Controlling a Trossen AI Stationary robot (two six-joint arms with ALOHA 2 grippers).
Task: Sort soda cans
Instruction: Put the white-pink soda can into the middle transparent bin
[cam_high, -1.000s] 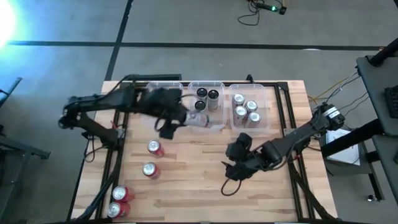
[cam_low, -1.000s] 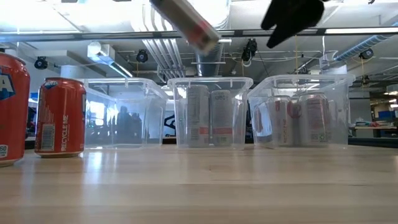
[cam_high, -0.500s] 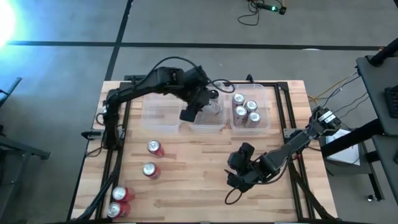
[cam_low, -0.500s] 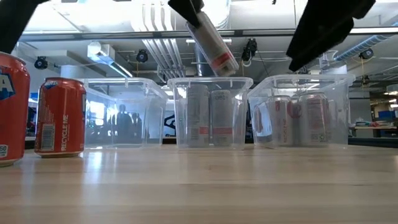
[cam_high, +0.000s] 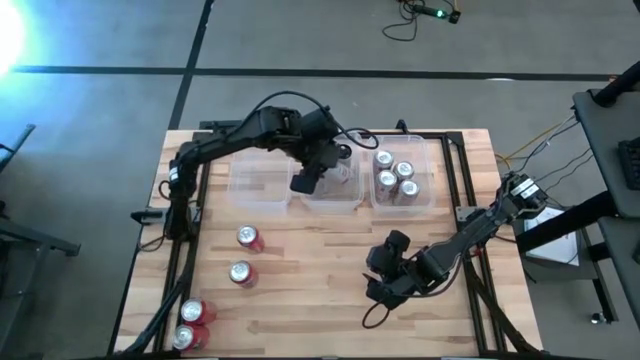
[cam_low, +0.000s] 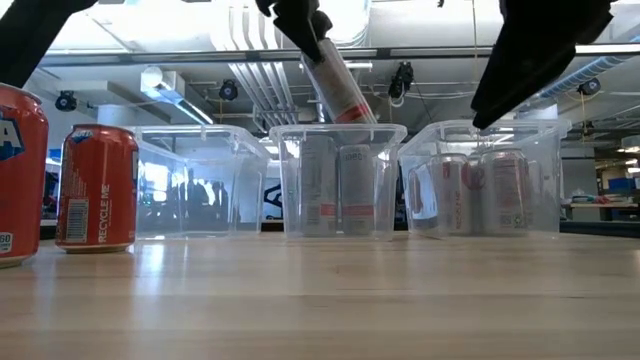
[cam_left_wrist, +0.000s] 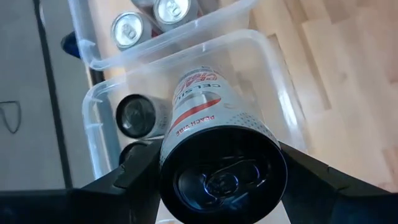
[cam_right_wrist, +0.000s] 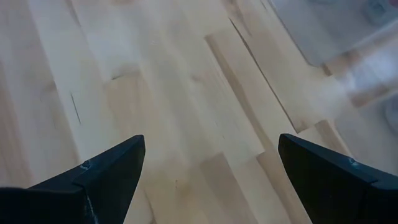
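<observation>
Left claw (cam_left_wrist: 221, 180) lowered silver can (cam_left_wrist: 208, 118), still gripped, into middle bin (cam_low: 338, 132) (base hidden); right claw (cam_right_wrist: 211, 180) spread.

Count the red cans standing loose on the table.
4, none hidden as far as the high view shows: two mid-left on the table, two at its near-left corner.

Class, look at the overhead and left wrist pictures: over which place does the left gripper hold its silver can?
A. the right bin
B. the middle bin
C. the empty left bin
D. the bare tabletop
B: the left gripper grips the silver can, tilted over the middle bin, which already holds three dark-topped cans.
</observation>
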